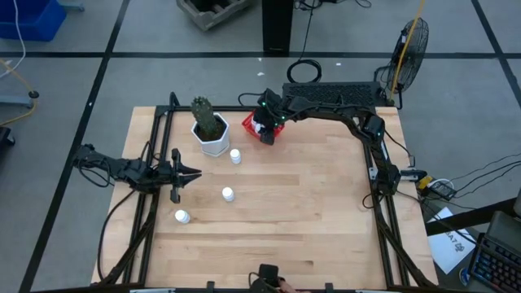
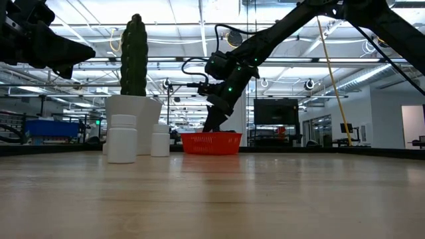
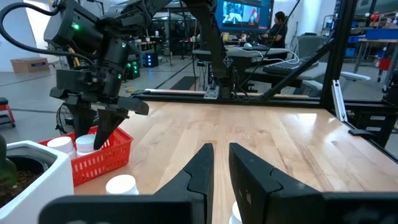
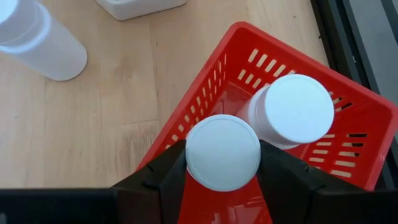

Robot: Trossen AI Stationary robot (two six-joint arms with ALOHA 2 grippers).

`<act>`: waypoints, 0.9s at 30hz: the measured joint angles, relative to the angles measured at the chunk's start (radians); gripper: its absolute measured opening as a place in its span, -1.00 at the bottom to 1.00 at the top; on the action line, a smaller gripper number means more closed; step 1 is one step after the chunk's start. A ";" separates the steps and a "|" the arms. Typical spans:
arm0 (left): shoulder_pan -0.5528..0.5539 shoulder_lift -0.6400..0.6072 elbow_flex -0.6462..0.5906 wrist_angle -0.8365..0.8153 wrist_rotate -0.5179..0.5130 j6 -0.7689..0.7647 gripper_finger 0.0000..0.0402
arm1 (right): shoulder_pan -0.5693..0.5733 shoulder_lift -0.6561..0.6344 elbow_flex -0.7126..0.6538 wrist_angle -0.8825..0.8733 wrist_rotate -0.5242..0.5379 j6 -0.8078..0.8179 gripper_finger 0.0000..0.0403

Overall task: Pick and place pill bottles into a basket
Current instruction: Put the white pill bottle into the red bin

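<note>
The red mesh basket [image 1: 254,129] stands right of the white cactus pot [image 1: 213,138]; it also shows in the right wrist view [image 4: 348,143]. My right gripper [image 1: 267,124] reaches down into it, opening around a white pill bottle [image 4: 222,152]. A second bottle [image 4: 292,111] stands inside the basket. Three more bottles stand on the table: one by the pot [image 1: 235,156], one at mid-table [image 1: 228,194], one nearer the front left [image 1: 181,216]. My left gripper [image 1: 192,173] hovers at the left, fingers nearly together, empty. My right gripper has the pill bottle between its two fingers [image 4: 171,171], which sit on opposite sides just below the cap [image 4: 222,152]. The fingers come from above, pointing down into the basket. The bottle is upright inside the basket walls; whether it rests on the floor cannot be told.
The cactus pot with its tall green cactus [image 2: 134,56] stands close to the basket's left. A dark frame [image 1: 383,187] runs along the table's edges. Bare wood lies right of the basket and at mid-table.
</note>
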 joint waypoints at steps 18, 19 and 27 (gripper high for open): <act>0.000 0.000 0.000 0.000 0.000 0.000 -0.72 | 0.012 0.002 -0.002 0.046 0.051 -0.028 0.15; 0.000 0.000 0.000 0.000 0.000 0.000 -0.72 | 0.012 0.002 -0.002 0.047 0.063 -0.033 0.18; 0.000 0.000 0.000 0.000 0.000 0.000 -0.72 | 0.014 0.002 -0.002 0.057 0.061 -0.044 0.38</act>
